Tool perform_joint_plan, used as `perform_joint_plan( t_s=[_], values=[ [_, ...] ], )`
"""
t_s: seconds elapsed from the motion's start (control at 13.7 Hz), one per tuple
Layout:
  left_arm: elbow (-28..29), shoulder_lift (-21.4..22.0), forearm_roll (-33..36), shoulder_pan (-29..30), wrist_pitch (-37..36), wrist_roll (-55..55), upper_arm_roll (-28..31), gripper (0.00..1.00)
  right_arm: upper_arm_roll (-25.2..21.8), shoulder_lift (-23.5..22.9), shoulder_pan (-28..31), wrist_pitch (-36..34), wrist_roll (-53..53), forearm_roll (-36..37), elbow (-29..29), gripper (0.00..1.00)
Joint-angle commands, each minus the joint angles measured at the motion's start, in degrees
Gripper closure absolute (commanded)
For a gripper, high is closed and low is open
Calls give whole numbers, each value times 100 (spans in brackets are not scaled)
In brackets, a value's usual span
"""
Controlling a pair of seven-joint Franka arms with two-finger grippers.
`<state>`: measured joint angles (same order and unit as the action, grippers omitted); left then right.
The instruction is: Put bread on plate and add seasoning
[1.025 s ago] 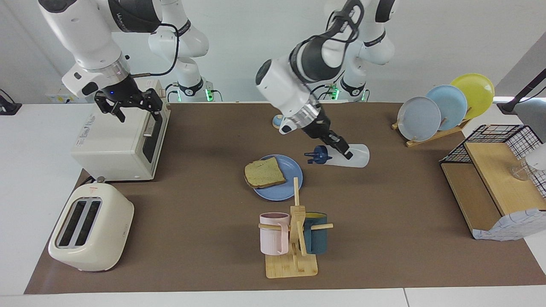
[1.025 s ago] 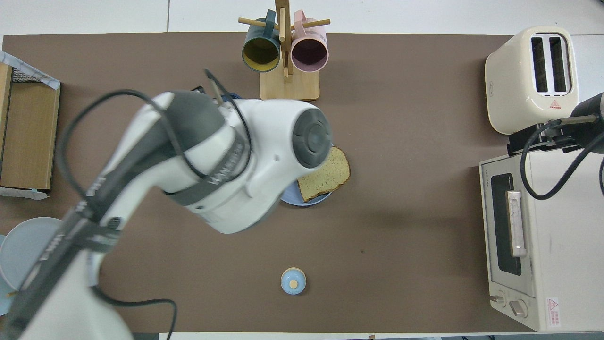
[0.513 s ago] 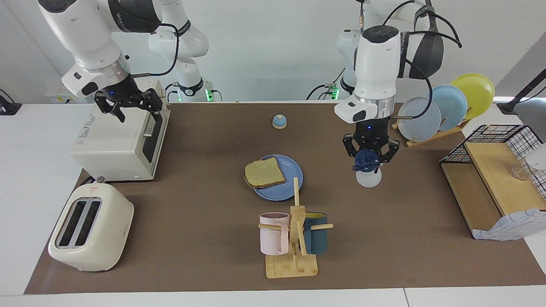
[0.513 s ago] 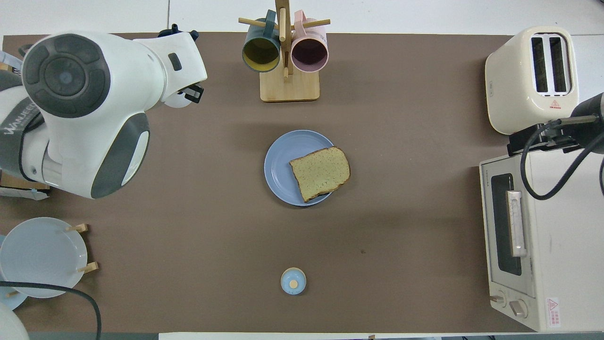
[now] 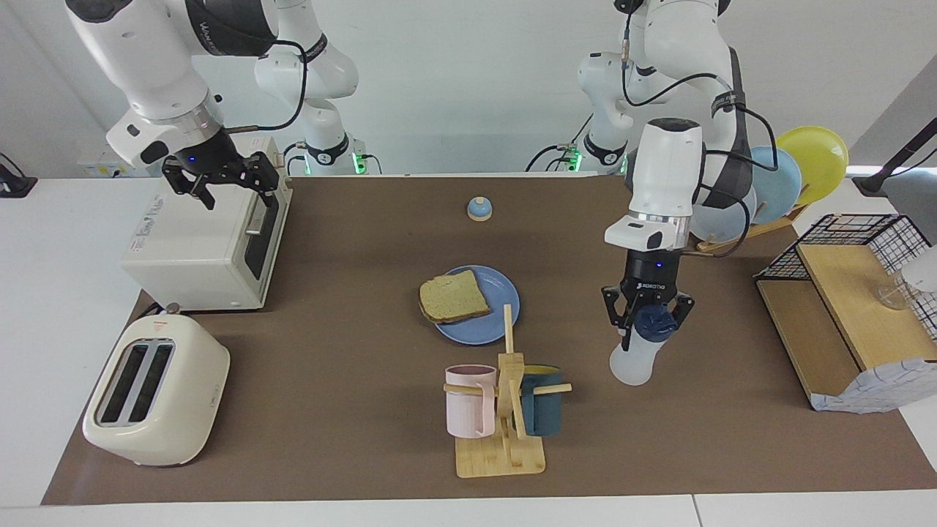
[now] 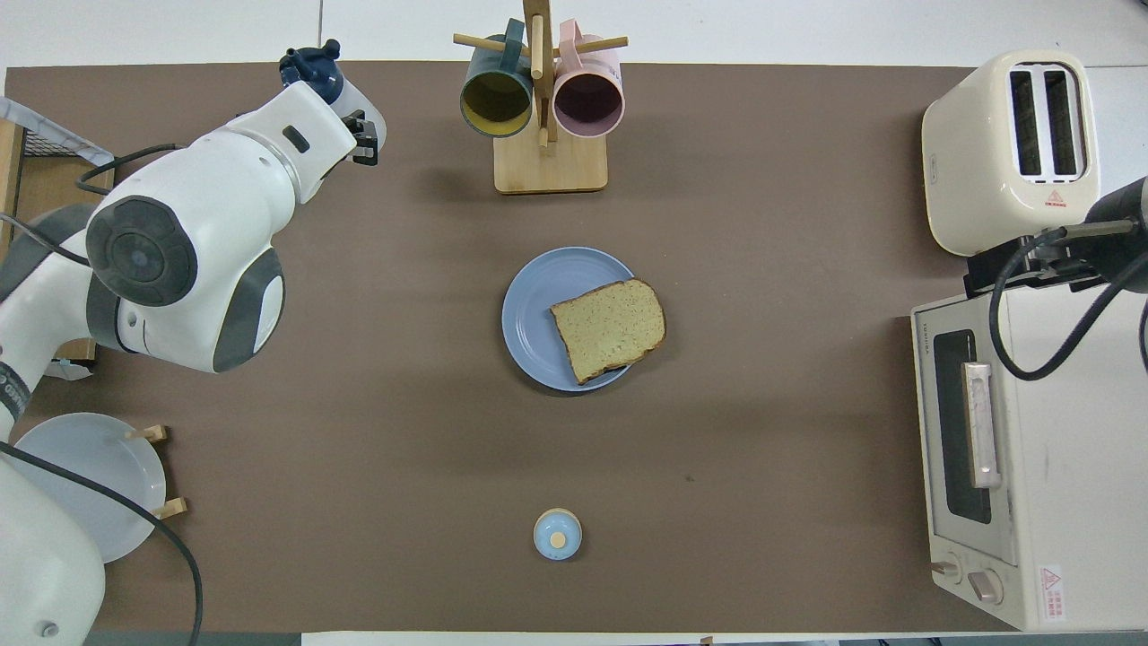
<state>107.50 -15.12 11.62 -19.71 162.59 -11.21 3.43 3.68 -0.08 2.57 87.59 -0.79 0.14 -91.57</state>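
We see the left hand (image 5: 648,324), clamped on the translucent white navy-capped seasoning bottle (image 5: 638,351), has carried it from beside the round blue plate (image 5: 500,287) with its tan bread slice (image 5: 454,296) down toward the brown desk (image 5: 351,234), suggesting seasoning is finished.

Plain white wall (image 5: 454,88), white table (image 5: 58,307), brown mat (image 5: 351,337), even light

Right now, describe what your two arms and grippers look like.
Both arms are glossy white with dark grey joint bands, silver wrist rings and loose black cables. The left gripper and right gripper are black and two-fingered.
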Motion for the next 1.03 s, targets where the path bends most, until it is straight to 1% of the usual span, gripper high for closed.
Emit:
perform_joint_plan(
  t_s=[0.0, 0.07, 0.22, 0.51, 0.88, 0.95],
  values=[
    [-9, -323, -73, 116, 517, 31, -62, 100, 45, 8, 104, -128, -168, -128, 26, 0],
    [-9, -542, -72, 117, 772, 32, -62, 100, 54, 8, 104, -128, -168, -128, 25, 0],
    [-27, -842, -73, 125, 1133, 23, -62, 100, 54, 8, 104, -128, -168, -128, 25, 0],
    [-176, -1255, -64, 125, 1152, 40, -62, 100, 54, 16, 104, -128, -168, -128, 25, 0],
    [-176, -1476, -46, 134, 1292, 40, -62, 100, 54, 17, 104, -136, -168, -128, 25, 0],
    [-176, -1485, -46, 134, 1310, 40, -62, 93, 54, 17, 104, -145, -168, -128, 17, 0]
  ],
)
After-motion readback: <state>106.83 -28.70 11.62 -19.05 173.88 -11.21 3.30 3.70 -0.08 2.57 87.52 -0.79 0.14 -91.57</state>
